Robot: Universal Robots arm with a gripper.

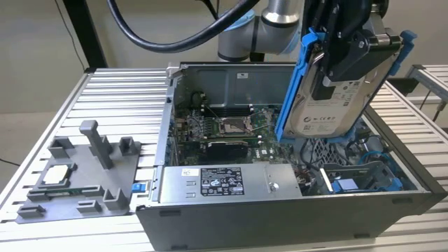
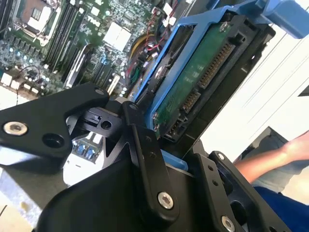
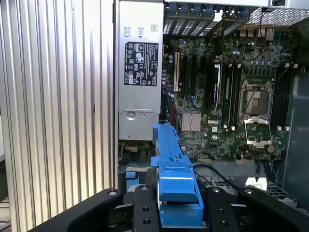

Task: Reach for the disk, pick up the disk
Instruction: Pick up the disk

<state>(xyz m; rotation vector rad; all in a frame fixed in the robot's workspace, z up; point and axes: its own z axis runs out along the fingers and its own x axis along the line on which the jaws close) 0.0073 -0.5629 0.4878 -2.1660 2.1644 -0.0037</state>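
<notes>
The end effector (image 1: 344, 52) grips the disk (image 1: 339, 102) by its flat faces, holding it upright in the air above the open computer case (image 1: 294, 210), over the case's far right part. The case sits on the slatted counter (image 1: 112, 100).

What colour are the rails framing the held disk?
Bright blue, clearest in the exterior view, where the end effector holds the disk above the case.
</notes>
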